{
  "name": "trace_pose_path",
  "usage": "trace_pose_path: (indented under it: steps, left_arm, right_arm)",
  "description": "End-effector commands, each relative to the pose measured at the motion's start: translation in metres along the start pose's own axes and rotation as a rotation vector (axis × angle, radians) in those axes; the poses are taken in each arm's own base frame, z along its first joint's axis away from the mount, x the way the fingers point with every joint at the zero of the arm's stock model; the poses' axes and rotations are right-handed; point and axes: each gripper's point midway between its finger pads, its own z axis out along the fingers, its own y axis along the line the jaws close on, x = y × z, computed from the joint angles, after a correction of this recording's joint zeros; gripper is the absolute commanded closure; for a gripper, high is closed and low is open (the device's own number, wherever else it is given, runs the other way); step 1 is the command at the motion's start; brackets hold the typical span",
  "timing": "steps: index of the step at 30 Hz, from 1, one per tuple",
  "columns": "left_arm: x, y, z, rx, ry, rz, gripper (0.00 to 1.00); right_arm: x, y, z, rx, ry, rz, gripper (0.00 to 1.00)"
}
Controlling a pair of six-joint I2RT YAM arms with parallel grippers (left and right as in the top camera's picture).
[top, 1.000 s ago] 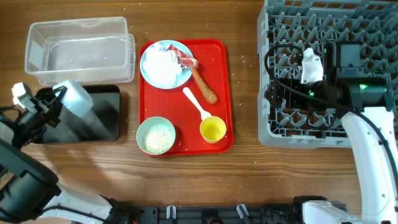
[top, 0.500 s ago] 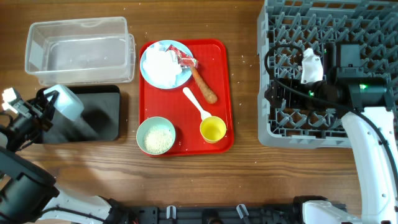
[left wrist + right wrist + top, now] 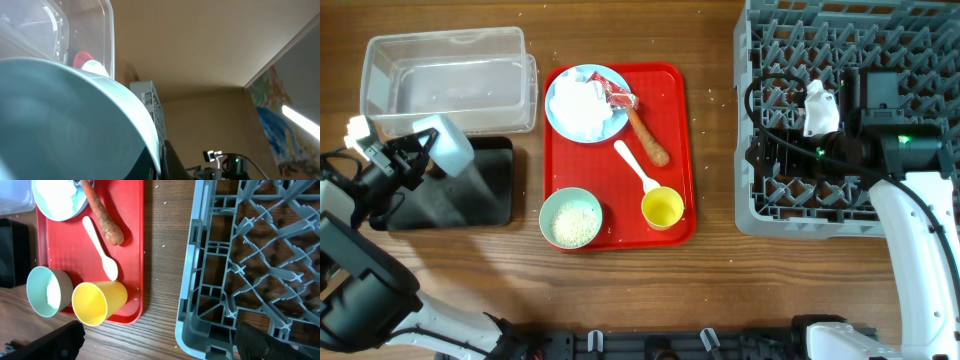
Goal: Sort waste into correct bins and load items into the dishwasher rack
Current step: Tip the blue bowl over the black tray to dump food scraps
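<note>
Wooden table (image 3: 720, 260), sorting in progress: left arm has a bowl at the bins.
Left gripper (image 3: 415, 160) is clamped on the light blue bowl (image 3: 448, 148), which is tipped on its side above the black tray (image 3: 490, 200), just beside the clear tub (image 3: 445, 80). Can't tell what's inside the bowl. Right gripper (image 3: 157, 344) has its jaws wide and holds nothing, parked over the rack (image 3: 850, 40). Plate (image 3: 560, 120), napkins (image 3: 582, 100), carrot (image 3: 648, 137), spoon (image 3: 638, 165), yellow cup (image 3: 662, 207) and green bowl (image 3: 570, 217) with rice sit on the red tray (image 3: 685, 150). Reads as the dump step. Next the bowl gets let go here at the bins.
</note>
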Motion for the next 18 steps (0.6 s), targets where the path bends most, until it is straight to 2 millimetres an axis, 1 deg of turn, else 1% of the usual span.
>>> trace_pose_path:
  steps: [1,4,5,8,11,13,14,16,18]
  left_arm:
    - [-0.003,-0.004,-0.006,0.031,-0.017,-0.062,0.96]
    - [0.001,-0.010,0.000,0.033,0.000,-0.055,0.96]
    - [0.004,-0.016,0.005,0.036,0.015,-0.032,0.96]
    - [0.021,-0.039,0.030,-0.012,0.092,0.075,0.96]
    - [0.049,-0.061,0.061,-0.148,0.181,0.232,0.96]
    - [0.076,-0.078,0.084,-0.242,0.246,0.375,0.96]
    - [0.086,-0.082,0.093,-0.287,0.269,0.432,0.96]
    - [0.111,-0.082,0.113,-0.410,0.323,0.567,0.96]
    - [0.130,-0.071,0.131,-0.542,0.370,0.680,0.96]
  right_arm:
    - [-0.006,0.003,-0.008,0.010,-0.030,-0.037,0.01]
    - [-0.006,0.003,-0.008,0.010,-0.031,-0.037,0.01]
    - [-0.006,0.003,-0.008,0.010,-0.031,-0.037,0.01]
    - [-0.006,0.003,-0.008,0.010,-0.031,-0.037,0.01]
    - [-0.006,0.003,-0.008,0.010,-0.030,-0.037,0.01]
    - [-0.006,0.003,-0.008,0.010,-0.030,-0.037,0.01]
    - [-0.006,0.003,-0.008,0.010,-0.031,-0.038,0.01]
    - [-0.006,0.003,-0.008,0.010,-0.031,-0.038,0.01]
    - [-0.006,0.003,-0.008,0.010,-0.032,-0.038,0.01]
